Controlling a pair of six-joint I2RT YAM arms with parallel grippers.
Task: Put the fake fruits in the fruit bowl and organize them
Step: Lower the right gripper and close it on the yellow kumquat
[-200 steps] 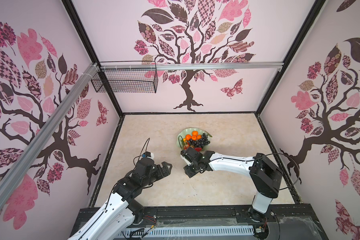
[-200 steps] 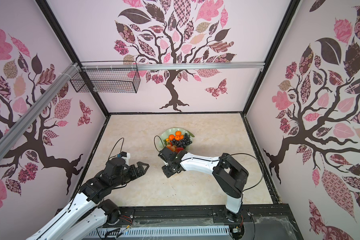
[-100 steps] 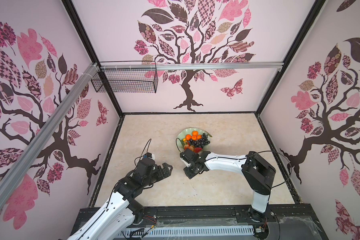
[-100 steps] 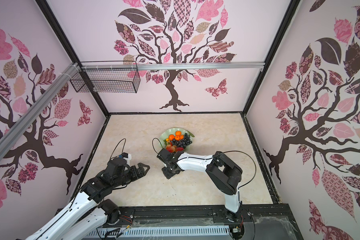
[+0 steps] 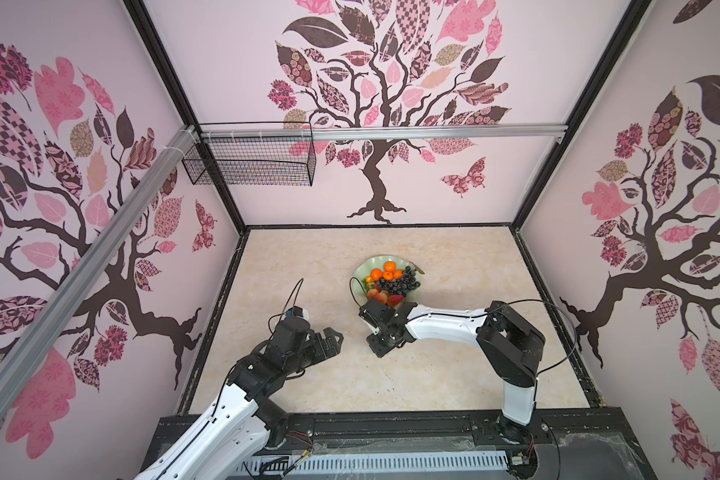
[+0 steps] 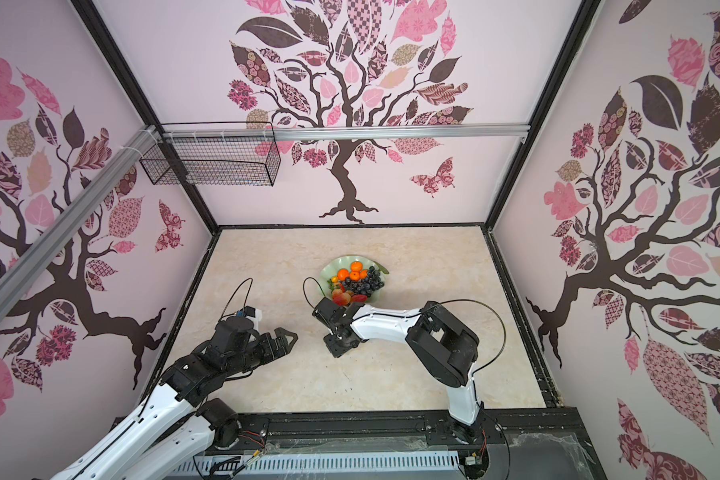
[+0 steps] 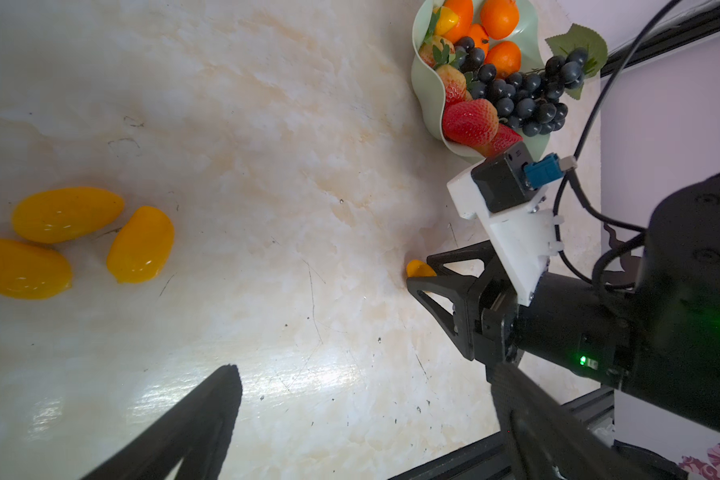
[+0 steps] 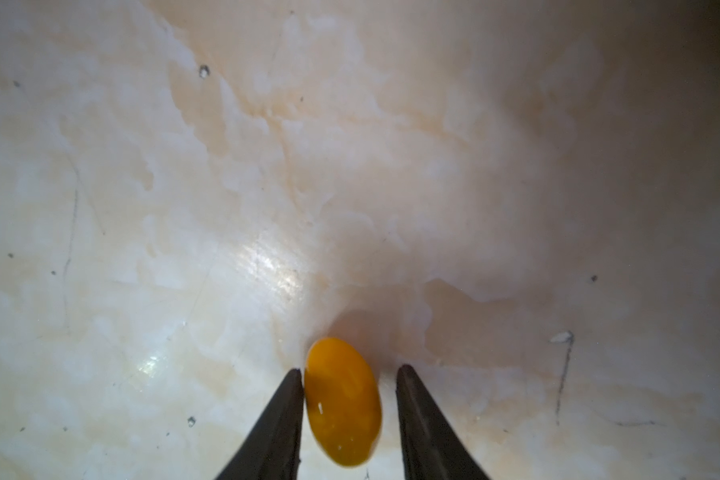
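Note:
The mint-green fruit bowl point(image 5: 363, 267) point(image 6: 331, 266) point(image 7: 426, 85) holds oranges point(image 5: 376, 274), strawberries point(image 7: 469, 121) and a dark grape bunch point(image 5: 400, 283). My right gripper point(image 8: 350, 370) point(image 5: 381, 348) point(image 6: 336, 347) points down at the table in front of the bowl. Its jaws straddle a yellow-orange oval point(image 8: 344, 401) point(image 7: 419, 269); one finger touches it, and a gap shows at the other. In the left wrist view, three more ovals point(image 7: 67, 214) lie together on the table. My left gripper point(image 7: 366, 399) point(image 5: 330, 336) hovers wide open and empty, left of the right one.
A black wire basket point(image 5: 250, 164) hangs on the back rail, high above the table. Black frame edges border the marble tabletop point(image 5: 454, 257). The right arm's cable point(image 5: 352, 286) loops beside the bowl.
The right gripper's jaws have narrowed around the oval, and the right arm's elbow has drifted slightly left. The left arm has barely moved.

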